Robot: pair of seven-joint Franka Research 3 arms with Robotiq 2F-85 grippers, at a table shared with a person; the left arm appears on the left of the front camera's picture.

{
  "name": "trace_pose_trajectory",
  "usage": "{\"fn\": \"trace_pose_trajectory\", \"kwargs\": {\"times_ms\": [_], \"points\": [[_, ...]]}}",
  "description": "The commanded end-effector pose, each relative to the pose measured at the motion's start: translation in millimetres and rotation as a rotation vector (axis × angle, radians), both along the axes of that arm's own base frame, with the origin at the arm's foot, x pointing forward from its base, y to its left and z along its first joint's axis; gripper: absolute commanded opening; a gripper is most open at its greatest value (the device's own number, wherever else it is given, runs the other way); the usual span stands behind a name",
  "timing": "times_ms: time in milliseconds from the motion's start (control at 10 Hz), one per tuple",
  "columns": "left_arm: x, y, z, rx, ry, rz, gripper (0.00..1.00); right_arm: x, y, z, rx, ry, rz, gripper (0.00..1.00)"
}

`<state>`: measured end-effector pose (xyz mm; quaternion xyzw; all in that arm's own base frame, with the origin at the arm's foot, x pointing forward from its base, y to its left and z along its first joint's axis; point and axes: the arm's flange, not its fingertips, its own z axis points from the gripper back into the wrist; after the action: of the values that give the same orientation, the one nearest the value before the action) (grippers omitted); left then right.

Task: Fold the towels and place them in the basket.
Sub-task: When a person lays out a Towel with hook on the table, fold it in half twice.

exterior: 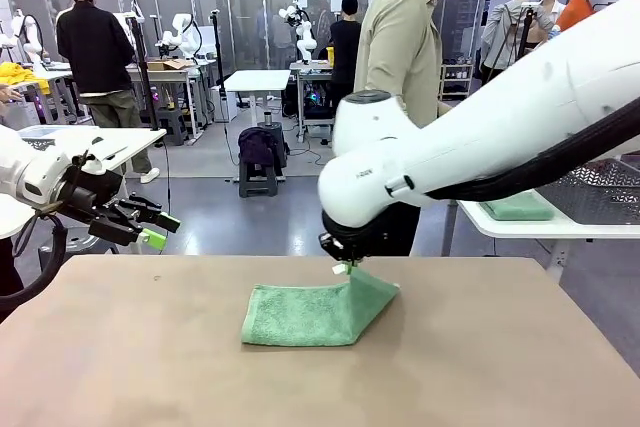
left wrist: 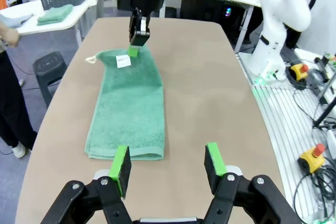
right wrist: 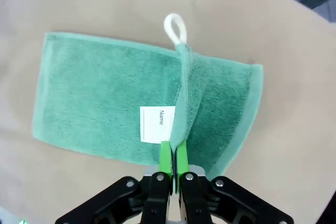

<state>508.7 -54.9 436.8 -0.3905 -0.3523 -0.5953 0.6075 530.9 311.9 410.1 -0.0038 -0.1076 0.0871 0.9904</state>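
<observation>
On the surface [exterior: 120,347], about mid-width and nearer the far edge: towel [exterior: 300,315], flat except at its right end. Directly above that right end: right hand [exterior: 343,269], pinched onto a lifted edge of the towel, just beside the name tag [right wrist: 155,124], with the hanging loop [right wrist: 175,27] at the opposite end of the lifted edge. At the surface's left end, raised and well apart from the towel: left hand [exterior: 162,230], fingers spread with nothing between. Behind the far edge and behind the right arm: a person [exterior: 400,47]. Farther right, on a side table [exterior: 520,230]: second towel [exterior: 517,209], with a mesh basket [exterior: 600,187] just beside it on the right.
</observation>
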Motion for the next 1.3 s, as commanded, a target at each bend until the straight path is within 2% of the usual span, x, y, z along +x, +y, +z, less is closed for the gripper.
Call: {"fn": "trace_pose_trajectory", "kwargs": {"times_ms": [0,300,700,900,1200], "points": [[-1.5,0.7,2.2,-0.003,-0.005,0.0,0.72,22.2,25.0,-5.1,-0.062,0.017,-0.022,0.0],[-1.5,0.7,2.2,-0.003,-0.005,0.0,0.72,18.2,23.8,-8.4,-0.053,0.032,-0.038,0.0],[-1.5,0.7,2.2,-0.003,-0.005,0.0,0.72,-6.3,-29.0,-15.6,0.002,0.052,-0.147,0.0],[-1.5,0.7,2.2,-0.003,-0.005,0.0,0.72,-19.0,-65.7,-31.1,0.046,0.05,-0.209,0.0],[-1.5,0.7,2.2,-0.003,-0.005,0.0,0.72,-20.8,-101.3,-60.8,0.075,0.027,-0.244,0.0]]}}
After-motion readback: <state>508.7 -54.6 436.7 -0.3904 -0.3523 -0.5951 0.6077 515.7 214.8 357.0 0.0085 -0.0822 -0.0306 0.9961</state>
